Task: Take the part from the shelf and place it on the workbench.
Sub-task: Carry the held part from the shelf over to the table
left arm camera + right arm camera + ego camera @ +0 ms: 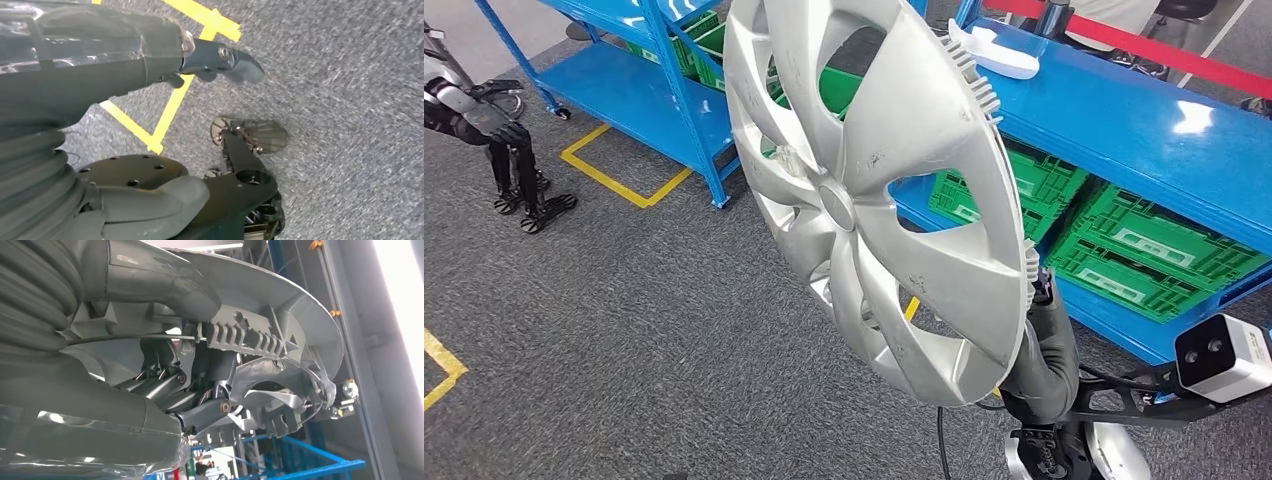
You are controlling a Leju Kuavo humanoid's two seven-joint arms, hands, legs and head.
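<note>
Silver wheel cover [879, 190] — top cut off, right robot hand [195, 390] gripping rim

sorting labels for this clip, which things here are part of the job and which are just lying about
Part of the job:
- hubcap, held by the right robot hand
- blue workbench

Just lying about:
- green crates
- white part on the workbench
- yellow floor tape

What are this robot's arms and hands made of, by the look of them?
The right hand has dark metallic fingers with shiny pivot pins, a thick grey thumb and a grey ribbed cover at the wrist. The left hand looks alike. A thin black cable hangs beside the right arm.
</note>
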